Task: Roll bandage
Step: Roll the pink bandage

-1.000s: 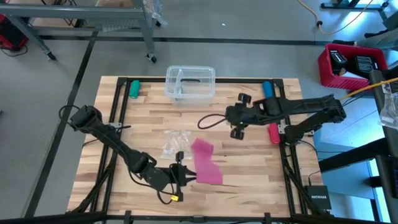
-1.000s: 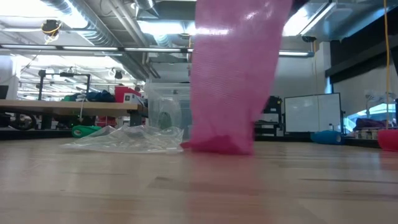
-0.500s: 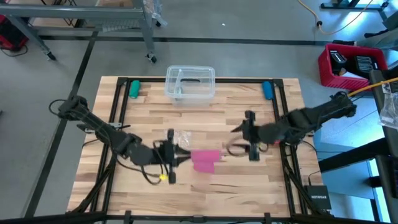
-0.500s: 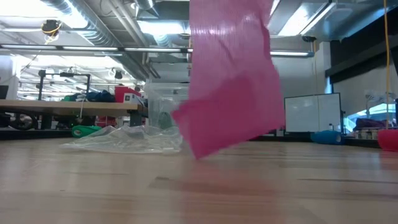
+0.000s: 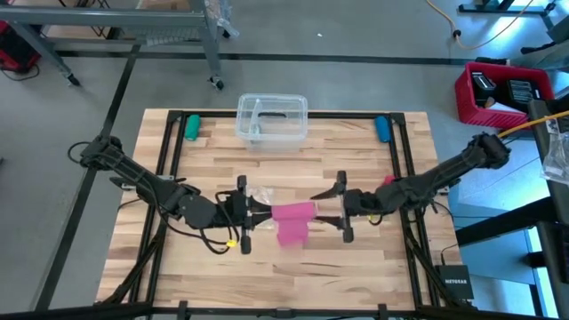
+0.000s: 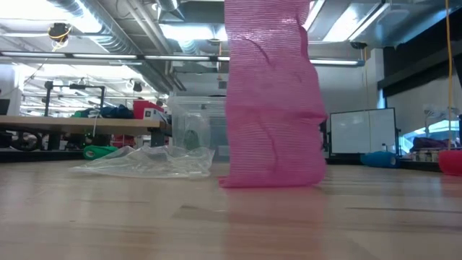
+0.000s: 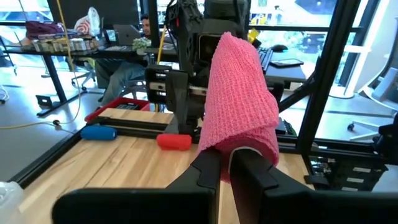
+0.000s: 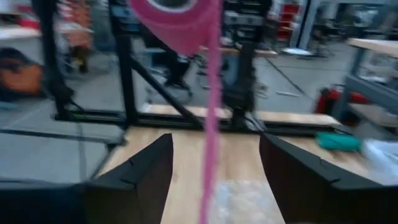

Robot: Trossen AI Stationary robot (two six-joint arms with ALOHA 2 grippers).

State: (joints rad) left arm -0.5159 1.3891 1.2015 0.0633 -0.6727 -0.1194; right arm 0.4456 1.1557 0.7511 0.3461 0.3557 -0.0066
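Left pincer (image 5: 253, 213) pinches the pink bandage (image 5: 292, 219) end; right pincer (image 5: 340, 206) gapes wide beside it. The low view crops the bandage's top.

Two dark, near-black arms, slim and jointed, each built of tubular links with bulkier rounded housings at the joints. Left arm (image 5: 142, 182) trailing a thin black cable loop under its wrist, with a small yellow tag or connector beside the left gripper (image 5: 253, 213). Right arm (image 5: 444, 173) with thin dark cabling along its length and a boxy wrist block behind the right gripper (image 5: 331, 206). Fingers (image 7: 205, 171) matte black, flat-sided and tapering, with smooth angular faces; same broad dark wedge-shaped fingers (image 8: 140, 171) on the right, plain and unmarked.
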